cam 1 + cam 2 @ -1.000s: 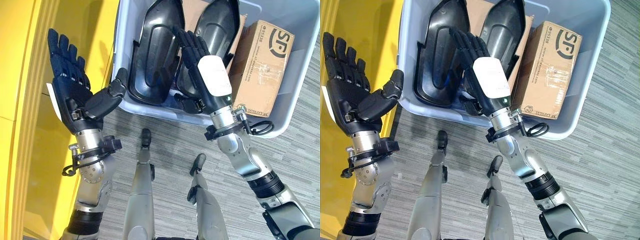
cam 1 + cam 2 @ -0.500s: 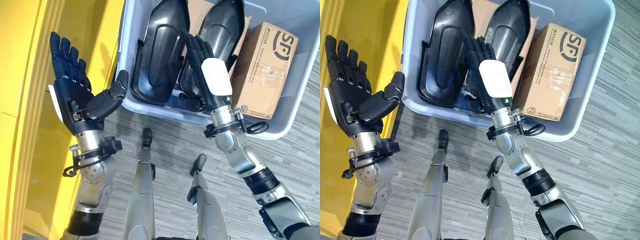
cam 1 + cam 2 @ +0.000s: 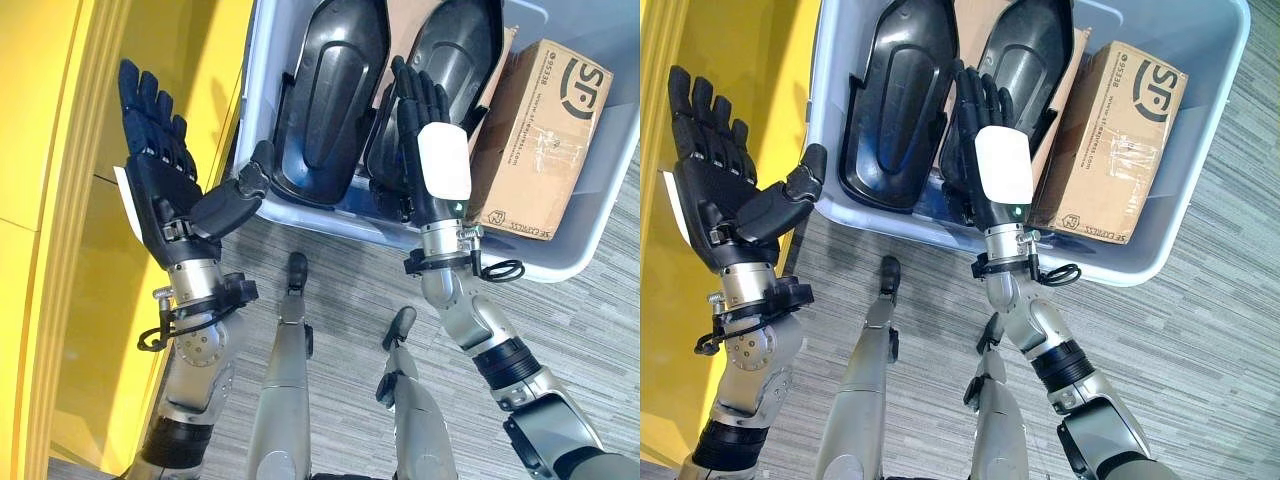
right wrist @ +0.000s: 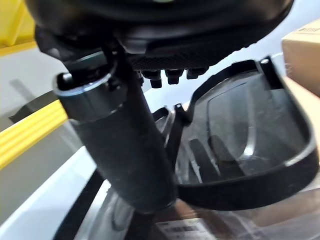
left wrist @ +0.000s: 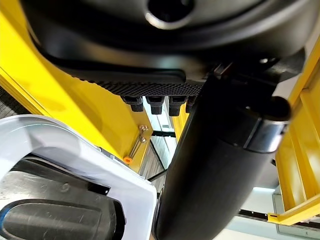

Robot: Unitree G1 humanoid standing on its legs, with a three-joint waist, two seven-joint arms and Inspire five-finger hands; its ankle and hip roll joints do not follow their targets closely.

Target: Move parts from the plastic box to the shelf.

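- From the head cameras I see the plastic box [image 3: 560,255], pale grey-blue, sitting well above the floor with two black moulded parts inside it: one on the left [image 3: 330,100] and one on the right [image 3: 455,50], lying side by side.
- A cardboard box [image 3: 535,135] stands at the right end of the plastic box, and a flat sheet of cardboard [image 3: 970,20] shows behind the two parts.
- My right hand [image 3: 432,150] is reaching into the plastic box with its fingers straight, spread over the lower end of the right part; it grips nothing that I can see.
- My left hand [image 3: 165,185] is held up outside the box, palm open and fingers straight, its thumb close to the box's near left corner.
- The right wrist view gives me what the head views do not: the curved rim of a black part [image 4: 250,150] seen from close, just past the thumb, with the edge of the cardboard box beside it.
- The left wrist view adds the box's white rim [image 5: 75,150] and, beyond the fingertips, yellow shelf framing [image 5: 295,210].
- The yellow shelf [image 3: 60,200] runs along the left of the box.
- The floor [image 3: 1200,380] is grey striped carpet.
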